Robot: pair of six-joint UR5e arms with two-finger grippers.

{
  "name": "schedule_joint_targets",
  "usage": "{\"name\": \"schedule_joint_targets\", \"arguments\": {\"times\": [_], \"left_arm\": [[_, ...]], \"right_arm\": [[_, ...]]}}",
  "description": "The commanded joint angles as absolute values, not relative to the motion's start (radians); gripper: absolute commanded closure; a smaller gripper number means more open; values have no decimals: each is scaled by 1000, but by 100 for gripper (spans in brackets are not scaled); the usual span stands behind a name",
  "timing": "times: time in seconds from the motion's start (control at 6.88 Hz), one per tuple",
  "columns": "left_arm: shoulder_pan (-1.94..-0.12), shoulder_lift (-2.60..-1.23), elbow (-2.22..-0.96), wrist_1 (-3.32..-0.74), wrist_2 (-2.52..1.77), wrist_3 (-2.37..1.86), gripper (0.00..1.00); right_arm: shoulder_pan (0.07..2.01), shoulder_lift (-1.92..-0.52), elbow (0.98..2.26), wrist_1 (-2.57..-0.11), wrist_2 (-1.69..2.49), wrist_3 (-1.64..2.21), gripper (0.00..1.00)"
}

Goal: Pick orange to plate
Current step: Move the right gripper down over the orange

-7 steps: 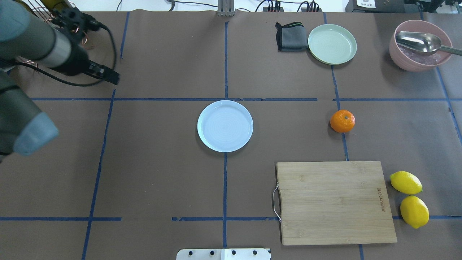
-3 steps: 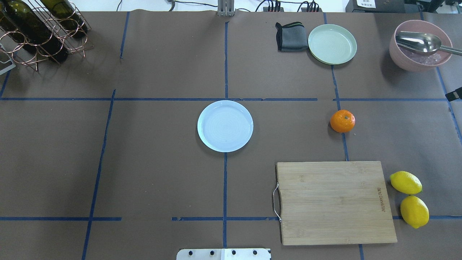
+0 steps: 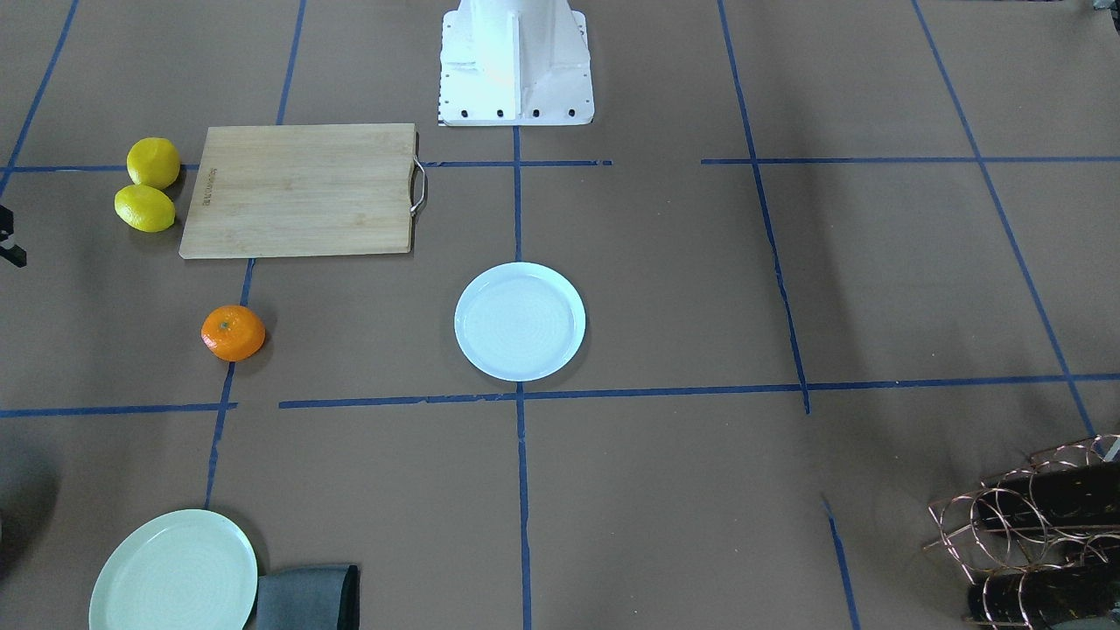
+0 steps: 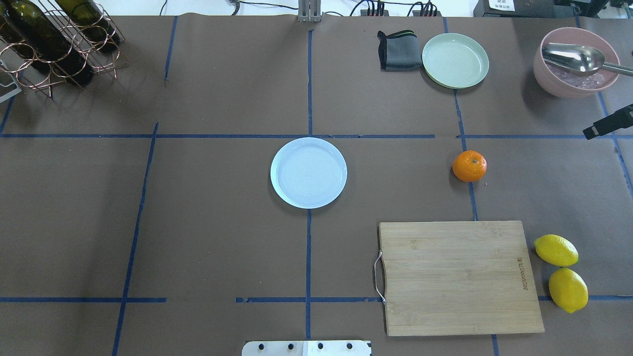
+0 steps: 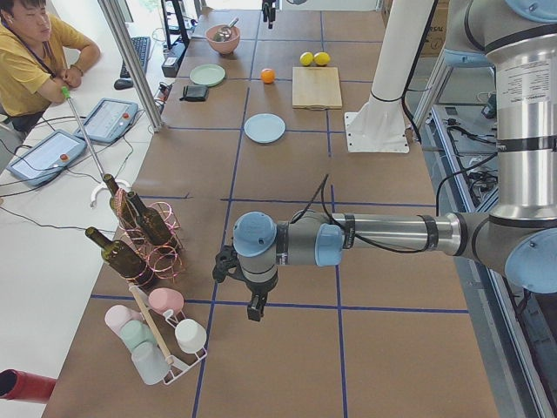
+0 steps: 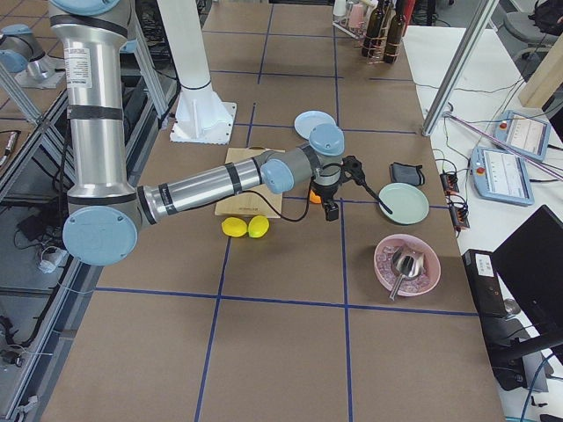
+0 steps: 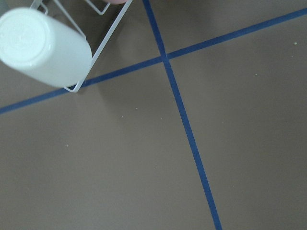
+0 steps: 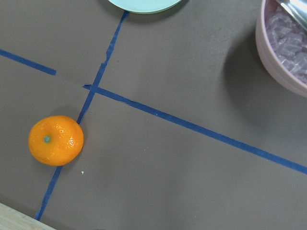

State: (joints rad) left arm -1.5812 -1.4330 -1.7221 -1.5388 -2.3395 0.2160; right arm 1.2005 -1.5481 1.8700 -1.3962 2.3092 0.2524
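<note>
Open tabletop (image 4: pixel 395 170) from orange (image 4: pixel 469 165) to plate (image 4: pixel 308 172); cutting board (image 4: pixel 457 277) near the orange, beside that lane.

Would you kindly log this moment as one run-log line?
orange: on table, free | plate: empty | right gripper: apart from orange | left gripper: far end

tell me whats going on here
The orange has not been picked up yet. It sits on the table, apart from the empty white plate it should go onto. The right gripper hovers off to the orange's side, toward the pink bowl, not touching the fruit. The left gripper hangs far off at the table's other end, near the cup rack.
</note>
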Motion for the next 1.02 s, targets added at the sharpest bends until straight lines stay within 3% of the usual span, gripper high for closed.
{"name": "schedule_joint_targets", "arguments": {"times": [0.0, 0.44, 0.87], "left_arm": [[-1580, -1445, -1735, -1526, -2342, 193, 0], [-1580, -1445, -1755, -1526, -2342, 193, 0], [-1582, -1443, -1756, -1526, -2342, 193, 0]], "right_arm": [[1044, -1458, 1849, -1394, 2199, 437, 0], [841, -1382, 1743, -1190, 2028, 741, 0], [784, -1370, 1714, -1183, 1962, 756, 0]]}}
